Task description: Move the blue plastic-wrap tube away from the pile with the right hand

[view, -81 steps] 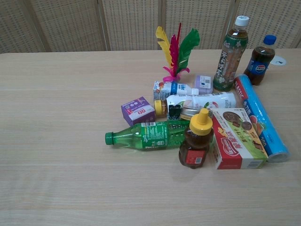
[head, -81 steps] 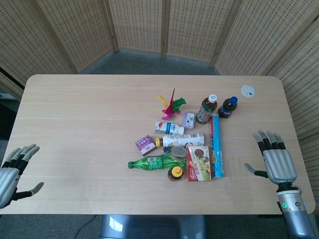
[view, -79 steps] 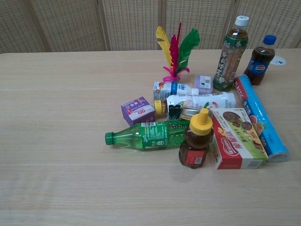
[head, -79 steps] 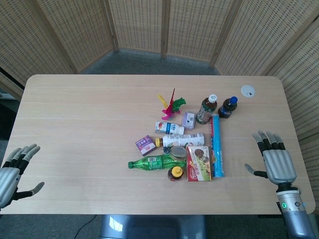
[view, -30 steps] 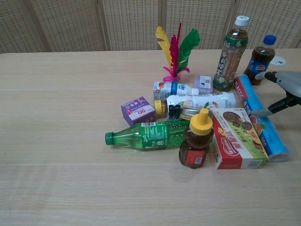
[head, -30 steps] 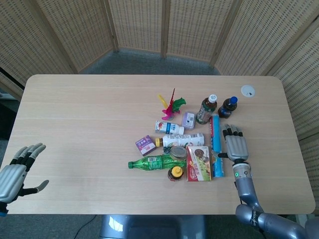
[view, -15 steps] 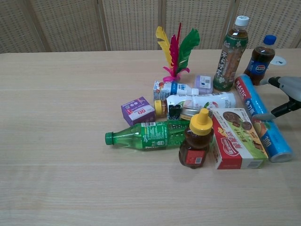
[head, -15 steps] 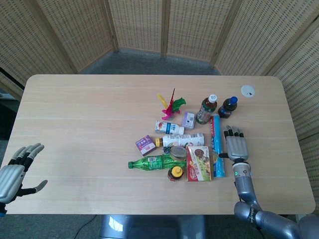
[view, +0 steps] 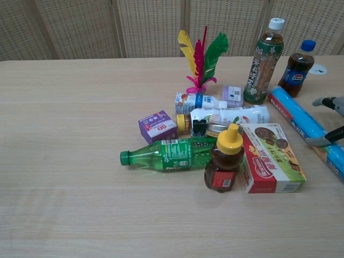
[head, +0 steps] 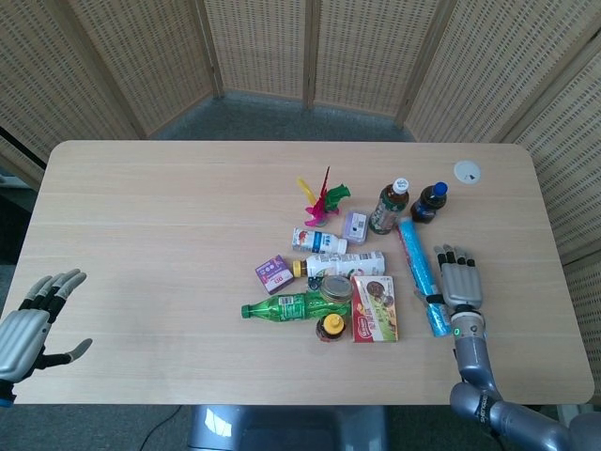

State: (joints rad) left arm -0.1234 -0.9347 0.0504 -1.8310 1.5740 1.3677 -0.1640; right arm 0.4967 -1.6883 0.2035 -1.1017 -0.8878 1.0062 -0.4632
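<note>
- Head view: the blue plastic-wrap tube lies slantwise on the pale wooden desk, its near end swung clear of the red-and-green biscuit box.
- The right hand rests just beyond the tube from that box, fingers straight, thumb touching the tube, grasping nothing.
- The tube's far end sits near the dark cola bottle.
- The left hand hangs spread and empty, far off.

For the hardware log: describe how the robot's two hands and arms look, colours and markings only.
Both hands are silver-grey with ribbed metallic backs and dark, grey-tipped fingers. The right hand sits on a grey cylindrical wrist carrying a small green light, above a rounded silver-grey forearm. The left hand has the same grey back and dark fingers; its arm is cut off at the frame edge. No sleeves or loose cables show.
</note>
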